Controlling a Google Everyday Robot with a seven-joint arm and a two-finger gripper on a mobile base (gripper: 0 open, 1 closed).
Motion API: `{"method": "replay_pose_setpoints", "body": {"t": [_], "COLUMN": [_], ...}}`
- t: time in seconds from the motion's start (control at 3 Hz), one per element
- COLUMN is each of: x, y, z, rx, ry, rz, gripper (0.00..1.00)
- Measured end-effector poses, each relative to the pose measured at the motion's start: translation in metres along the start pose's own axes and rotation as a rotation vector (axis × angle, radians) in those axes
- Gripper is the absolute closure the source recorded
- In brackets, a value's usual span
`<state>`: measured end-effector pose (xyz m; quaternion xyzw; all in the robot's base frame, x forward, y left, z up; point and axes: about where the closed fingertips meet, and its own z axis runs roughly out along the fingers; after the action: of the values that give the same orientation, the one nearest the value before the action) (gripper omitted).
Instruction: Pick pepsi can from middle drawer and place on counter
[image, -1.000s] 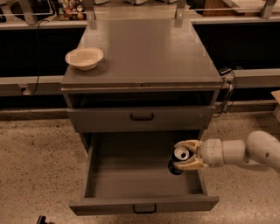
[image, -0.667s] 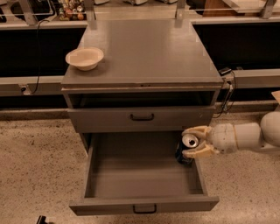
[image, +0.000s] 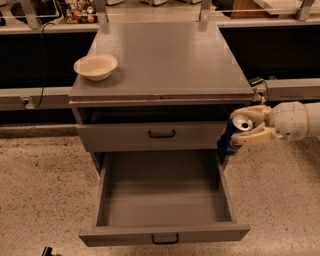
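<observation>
My gripper (image: 248, 126) comes in from the right and is shut on the pepsi can (image: 230, 136), a dark blue can with a silver top. It holds the can in the air, just off the cabinet's right front corner, level with the right end of the shut upper drawer's front. The lower drawer is pulled out wide and its grey tray shows nothing inside. The counter (image: 170, 55) is the flat grey cabinet top, higher than the can and to its left.
A cream bowl (image: 95, 66) sits on the counter's left front. A shut grey drawer with a black handle (image: 162, 133) lies between counter and open drawer. A pale ledge (image: 30, 95) with dark panels runs behind. Speckled floor surrounds the cabinet.
My gripper has lifted the can up out of the open drawer's right rear and moved it up and right, to the height of the upper drawer's front.
</observation>
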<state>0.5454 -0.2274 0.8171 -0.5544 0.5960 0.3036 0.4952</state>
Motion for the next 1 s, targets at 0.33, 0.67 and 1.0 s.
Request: {"method": "replay_pose_setpoints", "body": {"t": [0.33,0.67,1.0], "x": [-0.057,-0.059,-0.083], "y": [-0.040,-0.045,-0.065], "z": [-0.033,-0.026,-0.013], "rx": [0.064,0.050,0.014], "ry": [-0.041,-0.041,-0.057], "rz": [-0.016,-0.016,-0.009], "gripper": [1.00,1.00,1.00]}}
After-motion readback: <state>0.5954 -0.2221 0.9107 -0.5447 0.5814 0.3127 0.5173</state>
